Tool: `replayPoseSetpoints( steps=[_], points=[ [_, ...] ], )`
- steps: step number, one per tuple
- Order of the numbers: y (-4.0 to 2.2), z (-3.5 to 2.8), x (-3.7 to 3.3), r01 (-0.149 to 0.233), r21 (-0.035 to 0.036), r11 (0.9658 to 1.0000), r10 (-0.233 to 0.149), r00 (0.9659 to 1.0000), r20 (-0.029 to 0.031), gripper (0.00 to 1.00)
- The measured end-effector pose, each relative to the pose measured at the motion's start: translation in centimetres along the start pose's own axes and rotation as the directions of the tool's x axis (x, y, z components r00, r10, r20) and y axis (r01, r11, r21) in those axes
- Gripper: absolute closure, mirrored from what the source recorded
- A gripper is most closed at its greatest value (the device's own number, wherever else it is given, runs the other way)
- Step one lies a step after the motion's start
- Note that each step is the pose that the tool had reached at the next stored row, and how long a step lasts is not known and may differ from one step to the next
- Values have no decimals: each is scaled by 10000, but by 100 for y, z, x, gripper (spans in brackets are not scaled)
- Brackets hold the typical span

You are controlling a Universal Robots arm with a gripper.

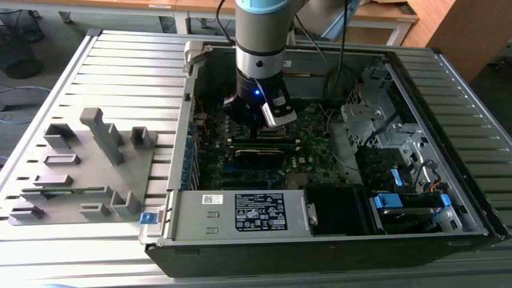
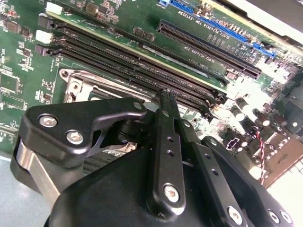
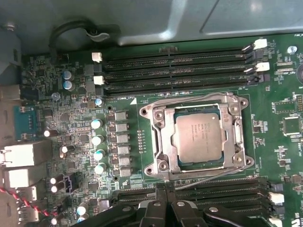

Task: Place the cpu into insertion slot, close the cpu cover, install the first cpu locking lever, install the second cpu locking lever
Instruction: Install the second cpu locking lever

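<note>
One small flat square cpu with a dull silver-grey metal top lies in the small square dark insertion slot with the silvery metal rim, on the big green motherboard, as the first wrist view shows. The thin square silver metal cpu cover lies flat around the chip, and the chip shows through its big window. Thin silver wire levers run along two sides of the frame.

The black metal gripper hangs just above the board, near the edge of the slot and a little apart from the chip. Its two fingers are pressed close together and hold nothing. The fingers sit over the long narrow black memory slots beside the cover. In the second wrist view the gripper points its tip at those long slots, with the silver frame just beside it.

In the exterior view the gripper reaches down inside the open grey computer case, which rests on a ribbed grey surface.
</note>
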State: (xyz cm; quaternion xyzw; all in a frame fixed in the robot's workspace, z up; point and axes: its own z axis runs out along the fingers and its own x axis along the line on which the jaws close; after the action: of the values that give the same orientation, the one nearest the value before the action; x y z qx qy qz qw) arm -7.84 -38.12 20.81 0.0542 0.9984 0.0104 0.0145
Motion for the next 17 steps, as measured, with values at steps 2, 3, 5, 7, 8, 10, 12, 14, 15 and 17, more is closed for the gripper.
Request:
replayPoseSetpoints(
  steps=[2,3,5,7,8,10,12,14,15,17],
  points=[
    [-2,24,8,1,6,10000,-1,10000,0,89],
    [-2,25,10,1,7,10000,-1,10000,0,89],
    [-2,25,10,2,7,10000,-2,10000,-1,89],
    [-2,26,11,1,5,10000,-1,10000,0,89],
    [-2,26,11,1,-2,10000,-1,10000,-1,89],
    [-2,27,13,-1,-21,10000,1,10000,0,89],
    [-3,27,17,-2,-85,10000,2,10000,-1,89],
    [-3,30,19,-6,-222,9998,6,10000,-4,89],
    [-3,31,21,-8,-291,9996,8,10000,-7,89],
    [-4,34,25,-12,-420,9991,12,10000,-11,89]
  ],
)
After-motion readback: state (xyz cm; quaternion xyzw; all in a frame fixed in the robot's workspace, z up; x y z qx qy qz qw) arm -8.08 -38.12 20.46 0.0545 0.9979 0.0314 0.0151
